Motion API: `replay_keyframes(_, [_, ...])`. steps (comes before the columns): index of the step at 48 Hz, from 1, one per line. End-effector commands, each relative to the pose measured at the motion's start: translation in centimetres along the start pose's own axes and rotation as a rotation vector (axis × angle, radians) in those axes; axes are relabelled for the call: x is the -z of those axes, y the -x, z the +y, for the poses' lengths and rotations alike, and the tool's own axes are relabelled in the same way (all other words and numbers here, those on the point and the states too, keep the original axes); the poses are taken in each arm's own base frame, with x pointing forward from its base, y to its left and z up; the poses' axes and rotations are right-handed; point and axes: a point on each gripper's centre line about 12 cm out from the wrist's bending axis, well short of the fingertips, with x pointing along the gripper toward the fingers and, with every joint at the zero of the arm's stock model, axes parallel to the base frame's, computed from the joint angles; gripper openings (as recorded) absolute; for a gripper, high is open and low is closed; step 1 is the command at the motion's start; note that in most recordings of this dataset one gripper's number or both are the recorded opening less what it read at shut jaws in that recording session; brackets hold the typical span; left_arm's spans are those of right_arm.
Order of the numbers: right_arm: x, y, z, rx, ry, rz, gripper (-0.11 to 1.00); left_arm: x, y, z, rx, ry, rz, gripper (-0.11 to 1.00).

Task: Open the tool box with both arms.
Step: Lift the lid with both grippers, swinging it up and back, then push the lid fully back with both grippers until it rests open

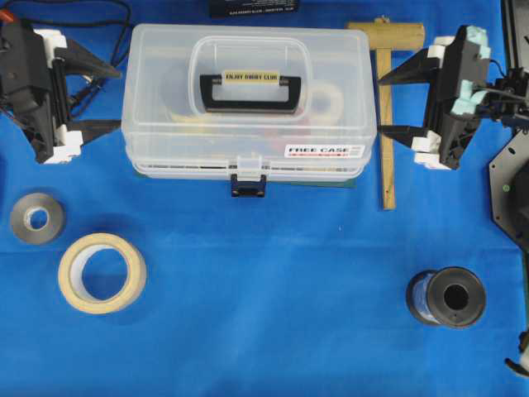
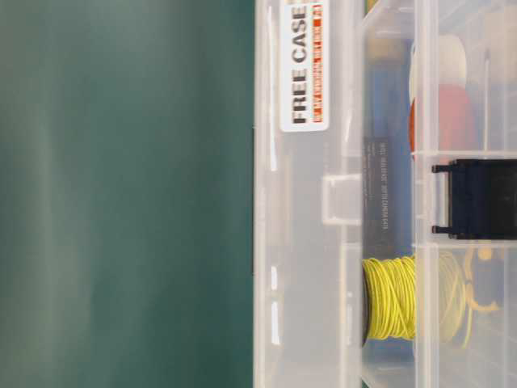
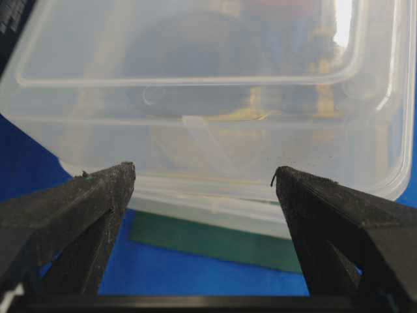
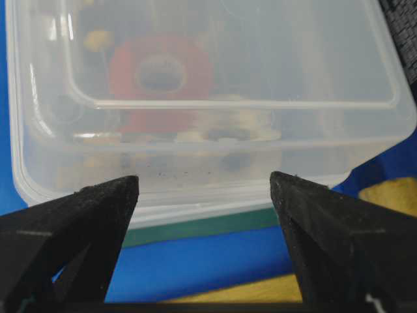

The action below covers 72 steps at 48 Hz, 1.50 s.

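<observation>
The tool box [image 1: 165, 99] is a clear plastic case lying partly open on the blue cloth, with its black handle [image 1: 250, 91] on top and its black latch [image 1: 248, 184] down at the front edge. My left gripper [image 1: 118, 100] stands open at the box's left end, fingertips close to the wall, nothing between them. My right gripper [image 1: 379, 104] stands open at the right end in the same way. The left wrist view has the open left gripper [image 3: 205, 176] facing the box's end wall [image 3: 195, 117]. The right wrist view has the open right gripper [image 4: 203, 182] facing the other end [image 4: 228, 52]. The table-level view is half filled by the box [image 2: 323, 242].
A wooden mallet [image 1: 385, 124] lies just right of the box, under the right gripper. A masking tape roll [image 1: 102, 273] and a grey tape roll [image 1: 37, 217] lie front left, a black spool [image 1: 446, 296] front right. A green mat [image 3: 215, 238] sits under the box.
</observation>
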Motion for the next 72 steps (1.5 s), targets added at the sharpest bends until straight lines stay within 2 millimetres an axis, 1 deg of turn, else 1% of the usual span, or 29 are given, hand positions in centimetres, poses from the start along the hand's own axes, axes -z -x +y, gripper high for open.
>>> replay_keyframes(1, [-3.6,1.0,0.4,-0.014,-0.006,-0.141,0.83,-3.8,0.7,0.5,-0.019,0.000,-0.134,0.87])
replay_keyframes(16, [-4.5,1.9,0.4,-0.014,-0.005,-0.202,0.83,-4.6,1.7,1.0,-0.043,-0.016,-0.184,0.87])
replay_keyframes(28, [-4.9,2.0,0.1,-0.007,-0.009,-0.215,0.83,-5.0,1.8,1.2,-0.053,-0.012,-0.208,0.87])
replay_keyframes(35, [-5.3,2.4,-0.4,0.011,-0.014,-0.234,0.83,-5.3,2.0,1.5,-0.064,-0.010,-0.218,0.87])
replay_keyframes(44, [-5.9,3.1,-1.3,0.047,-0.030,-0.259,0.83,-5.8,2.5,2.1,-0.088,-0.011,-0.241,0.87])
replay_keyframes(51, [-6.4,3.5,-2.1,0.078,-0.042,-0.282,0.83,-5.9,2.6,3.1,-0.125,0.001,-0.239,0.87])
replay_keyframes(63, [-6.6,3.4,-3.8,0.138,-0.068,-0.294,0.83,-5.7,2.7,5.2,-0.206,0.027,-0.248,0.87])
replay_keyframes(72, [-6.5,3.4,-5.0,0.180,-0.087,-0.297,0.83,-5.7,2.7,6.1,-0.241,0.038,-0.251,0.87])
